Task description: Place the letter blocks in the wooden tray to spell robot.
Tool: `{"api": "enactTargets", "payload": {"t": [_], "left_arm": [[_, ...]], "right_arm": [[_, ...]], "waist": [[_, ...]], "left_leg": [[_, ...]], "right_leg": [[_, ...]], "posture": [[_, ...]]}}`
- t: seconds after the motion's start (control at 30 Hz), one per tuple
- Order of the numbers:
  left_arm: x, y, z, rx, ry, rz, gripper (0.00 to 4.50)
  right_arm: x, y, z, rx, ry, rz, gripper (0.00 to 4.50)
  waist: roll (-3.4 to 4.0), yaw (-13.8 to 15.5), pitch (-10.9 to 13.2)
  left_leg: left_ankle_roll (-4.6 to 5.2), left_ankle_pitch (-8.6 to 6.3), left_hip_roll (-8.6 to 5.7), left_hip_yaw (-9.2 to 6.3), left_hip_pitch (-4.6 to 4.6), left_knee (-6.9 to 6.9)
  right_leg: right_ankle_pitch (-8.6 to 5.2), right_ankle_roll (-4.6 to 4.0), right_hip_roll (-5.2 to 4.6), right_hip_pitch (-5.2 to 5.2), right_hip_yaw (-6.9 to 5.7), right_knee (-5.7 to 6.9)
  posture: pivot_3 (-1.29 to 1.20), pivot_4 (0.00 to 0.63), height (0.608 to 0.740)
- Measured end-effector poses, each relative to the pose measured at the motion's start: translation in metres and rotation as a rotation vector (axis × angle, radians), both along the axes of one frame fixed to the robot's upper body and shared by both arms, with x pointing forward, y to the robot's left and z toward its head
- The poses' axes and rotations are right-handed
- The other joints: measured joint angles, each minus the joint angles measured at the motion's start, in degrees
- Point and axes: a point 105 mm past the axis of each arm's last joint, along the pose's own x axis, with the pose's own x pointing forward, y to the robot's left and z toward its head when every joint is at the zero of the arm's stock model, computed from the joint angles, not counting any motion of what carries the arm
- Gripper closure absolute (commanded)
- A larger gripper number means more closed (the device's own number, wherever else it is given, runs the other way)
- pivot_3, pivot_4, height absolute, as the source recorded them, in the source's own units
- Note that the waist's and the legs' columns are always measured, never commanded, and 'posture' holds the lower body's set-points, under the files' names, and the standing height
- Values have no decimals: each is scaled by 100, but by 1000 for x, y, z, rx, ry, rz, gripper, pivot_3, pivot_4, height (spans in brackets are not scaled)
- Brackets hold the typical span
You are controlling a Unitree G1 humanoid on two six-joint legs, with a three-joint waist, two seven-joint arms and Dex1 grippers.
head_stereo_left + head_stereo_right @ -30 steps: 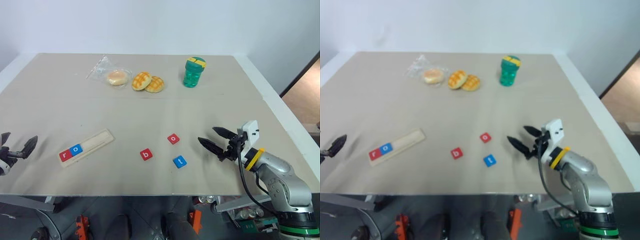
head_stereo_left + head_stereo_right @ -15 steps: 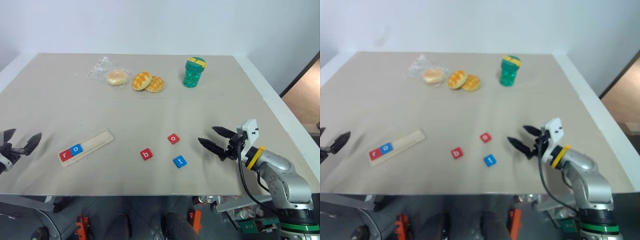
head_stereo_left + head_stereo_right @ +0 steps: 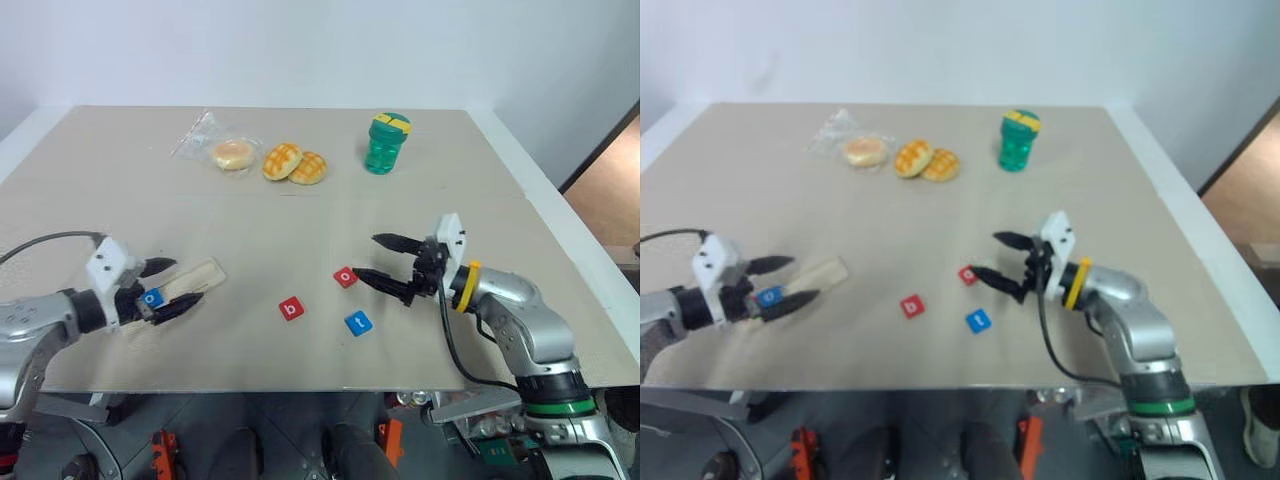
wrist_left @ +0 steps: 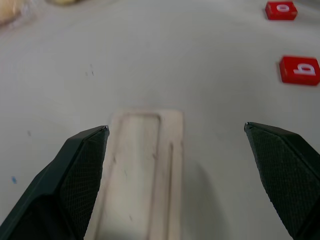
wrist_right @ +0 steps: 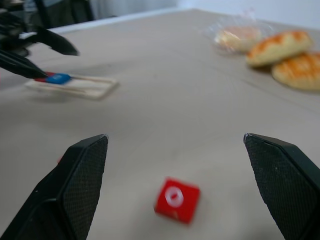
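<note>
Tray first, from the head camera: the wooden tray (image 3: 185,283) lies slanted on the table (image 3: 300,215), on the robot's left. A blue "o" block (image 3: 152,297) sits in it, and the far end is bare wood. The left gripper (image 3: 172,287) hangs over the tray's filled end with its jaws spread wide, one finger on either side of the blue tile, gripping nothing. Three more letter blocks lie loose on the table: a red "b" block (image 3: 291,309), a red "o" block (image 3: 344,277) and a blue "t" block (image 3: 358,323). The right gripper (image 3: 387,263) hovers just beside the red "o", fingers wide apart and empty. At the table's far side lie a wrapped bun (image 3: 233,154), two golden pastries (image 3: 295,164) and a green cup (image 3: 387,143).

Left wrist view: the tray's empty end lies between the two spread fingers (image 4: 82,165); the red "b" and red "o" lie beyond.

Right wrist view: the red "o" lies on the table between the parted fingers (image 5: 85,170); farther off, the tray holds the blue tile with a sliver of red (image 5: 42,78) beside it, under the left gripper.
</note>
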Motion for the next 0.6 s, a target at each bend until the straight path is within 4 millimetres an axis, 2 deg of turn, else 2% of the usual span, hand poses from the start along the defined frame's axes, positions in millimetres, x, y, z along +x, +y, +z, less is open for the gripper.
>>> {"api": "enactTargets", "payload": {"t": [0.1,0.27,0.5,0.6], "left_arm": [[4,13,2,2,5,49,0],[5,33,-12,20,67,100,0],[8,38,-25,28,125,84,0],[12,34,-25,27,142,48,0]], "right_arm": [[1,-1,0,-6,-5,-6,19],[2,-1,0,-10,-6,-12,19],[-1,-2,-6,-21,2,-23,19],[-1,-2,-5,-27,-6,-30,19]], "waist": [[0,-5,0],[1,-1,0],[0,1,0],[1,1,0]], "left_leg": [[0,0,0,6,0,-2],[0,0,-1,4,-5,-3],[0,0,-1,6,-6,3],[0,0,-1,5,-6,4]], "right_leg": [[-2,1,-3,-3,2,0],[-4,0,-4,-6,-1,0],[0,0,-7,-5,-1,1],[1,-1,-5,-5,-4,1]], "posture": [[0,150,740],[0,150,740],[0,150,740],[0,150,740]]}}
